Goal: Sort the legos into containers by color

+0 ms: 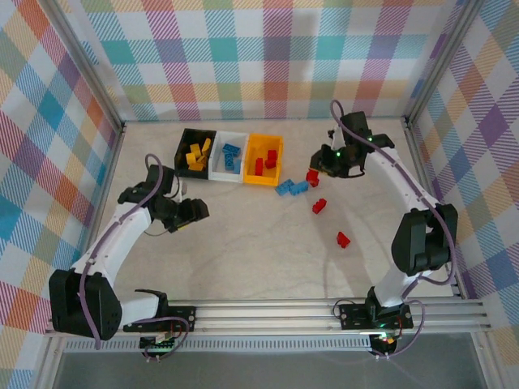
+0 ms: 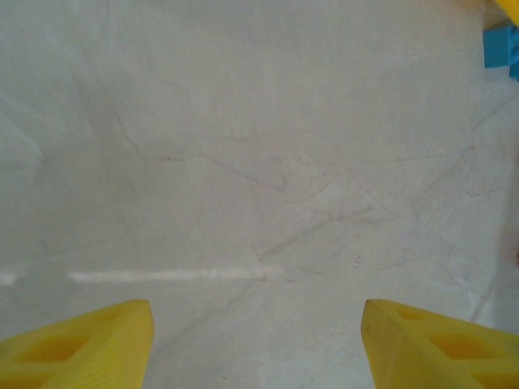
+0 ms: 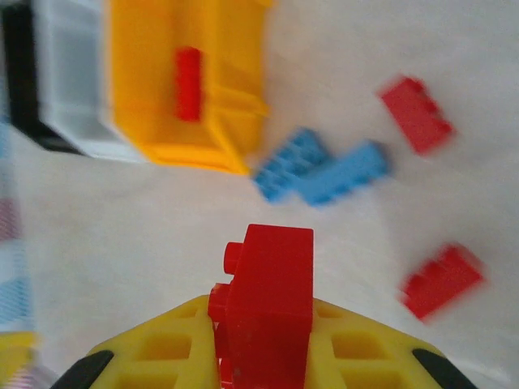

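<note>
The right fingers (image 3: 162,356) are clenched on a red brick (image 3: 268,308), held over the desk (image 1: 243,251) in its far-right part. Near the far edge 3 bins stand in a row: a black bin (image 1: 185,138) with yellow bricks (image 1: 197,154), a white bin (image 1: 225,177) with blue bricks (image 1: 231,154), and a yellow-orange bin (image 1: 261,182) with red bricks (image 1: 266,160). 2 loose blue bricks (image 1: 290,188) lie touching each other, just beside the yellow-orange bin. Loose red bricks (image 1: 319,206) lie farther toward the right edge. The left fingers (image 2: 81,344) stand released, apart over bare desk nearer the left edge.
</note>
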`<action>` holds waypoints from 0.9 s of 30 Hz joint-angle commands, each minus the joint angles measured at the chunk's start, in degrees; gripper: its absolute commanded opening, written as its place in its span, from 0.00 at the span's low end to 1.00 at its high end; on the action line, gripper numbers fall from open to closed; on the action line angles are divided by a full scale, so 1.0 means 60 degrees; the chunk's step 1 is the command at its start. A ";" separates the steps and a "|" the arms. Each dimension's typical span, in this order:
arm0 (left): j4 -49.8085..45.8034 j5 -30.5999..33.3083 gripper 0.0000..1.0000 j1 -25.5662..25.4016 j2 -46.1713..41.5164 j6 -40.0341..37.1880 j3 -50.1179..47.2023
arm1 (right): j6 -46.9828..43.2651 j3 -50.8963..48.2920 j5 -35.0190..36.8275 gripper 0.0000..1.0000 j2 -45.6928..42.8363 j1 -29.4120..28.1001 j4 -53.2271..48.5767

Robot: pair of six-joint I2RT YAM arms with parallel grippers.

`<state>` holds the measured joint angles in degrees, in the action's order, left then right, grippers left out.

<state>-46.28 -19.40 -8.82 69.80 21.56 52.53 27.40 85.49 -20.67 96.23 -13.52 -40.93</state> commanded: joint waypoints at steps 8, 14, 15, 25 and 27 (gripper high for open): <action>-0.0261 -0.0600 0.70 -0.0185 -0.1943 0.2278 -0.1181 | 0.2456 0.2364 -0.2554 0.19 0.2989 -0.0614 0.3484; -0.1673 -0.0306 0.71 -0.0201 -0.2656 0.2288 -0.0569 | 0.3230 0.3687 -0.2545 0.19 0.4838 -0.1057 0.4417; -0.1726 -0.0297 0.71 -0.0212 -0.2732 0.2299 -0.0538 | 0.3192 0.4148 -0.2563 0.20 0.5222 -0.1108 0.4203; -0.1545 -0.1376 0.74 -0.0211 -0.2006 0.1356 -0.0561 | 0.3127 0.5941 -0.1055 0.26 0.6663 -0.1478 0.3287; -0.1664 -0.1253 0.74 -0.0287 -0.2117 0.1045 -0.0551 | 0.3091 0.6002 -0.0609 0.31 0.6725 -0.1573 0.3184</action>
<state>-54.00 -24.93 -9.65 57.69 31.79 48.01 45.95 118.89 -28.60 135.85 -22.33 -20.27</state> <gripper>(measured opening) 0.737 0.293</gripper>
